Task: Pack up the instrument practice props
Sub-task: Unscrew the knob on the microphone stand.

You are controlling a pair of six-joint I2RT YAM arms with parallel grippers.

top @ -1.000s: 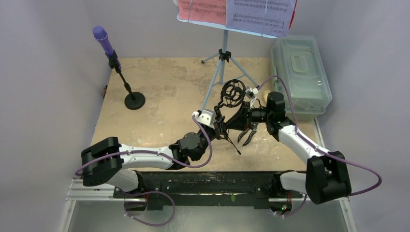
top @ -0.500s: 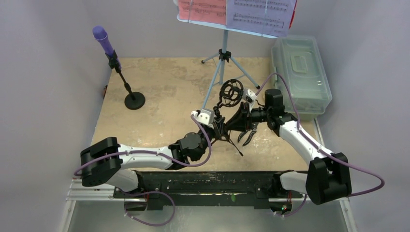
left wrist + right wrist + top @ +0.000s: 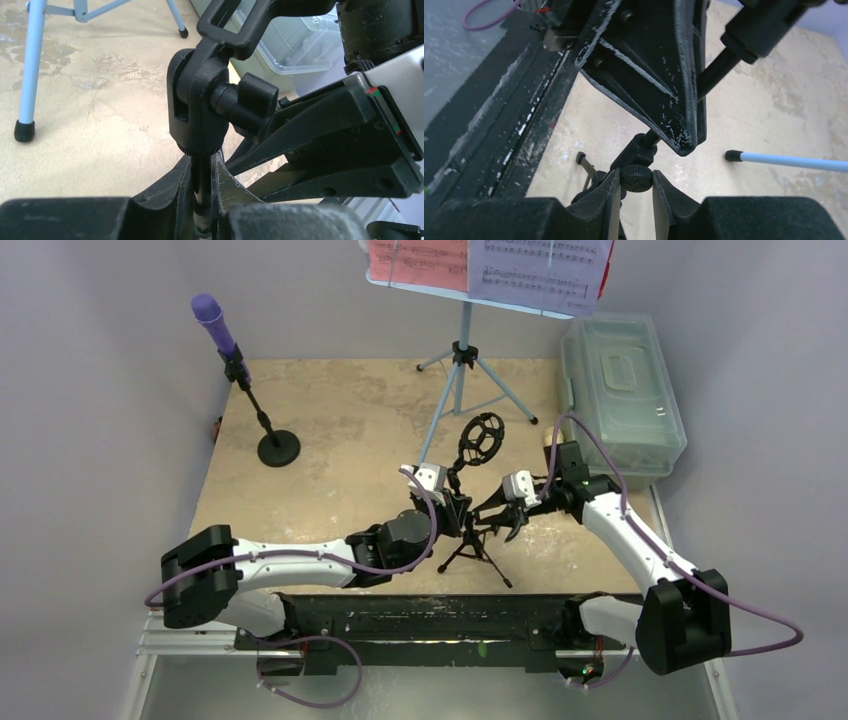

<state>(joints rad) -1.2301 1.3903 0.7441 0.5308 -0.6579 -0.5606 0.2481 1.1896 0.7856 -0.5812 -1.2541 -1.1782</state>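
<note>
Surface: mottled beige tabletop (image 3: 330, 430), plain grey walls (image 3: 100, 440) | left gripper (image 3: 201, 192): clamped nearly closed on black mic tripod (image 3: 472, 540) shaft | right gripper (image 3: 635, 192): pinching its knurled knob (image 3: 636, 179)

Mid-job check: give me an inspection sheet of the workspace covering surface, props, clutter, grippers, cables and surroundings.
Surface: tan table top, stained and scuffed.
Job's things: black tripod upright at centre, ring mount on top; purple microphone on its round-base pole, left rear; blue music stand at the rear, carrying red and white pages; cream microphone by the plastic box, right rear.
Clutter: plastic box, lid on, right rear.
Grippers: left gripper shut on the tripod's thin shaft; right gripper shut on its knob.
Cables: purple cables loop off both arms; no snag seen.
Surroundings: grey walls; nothing else seen.
</note>
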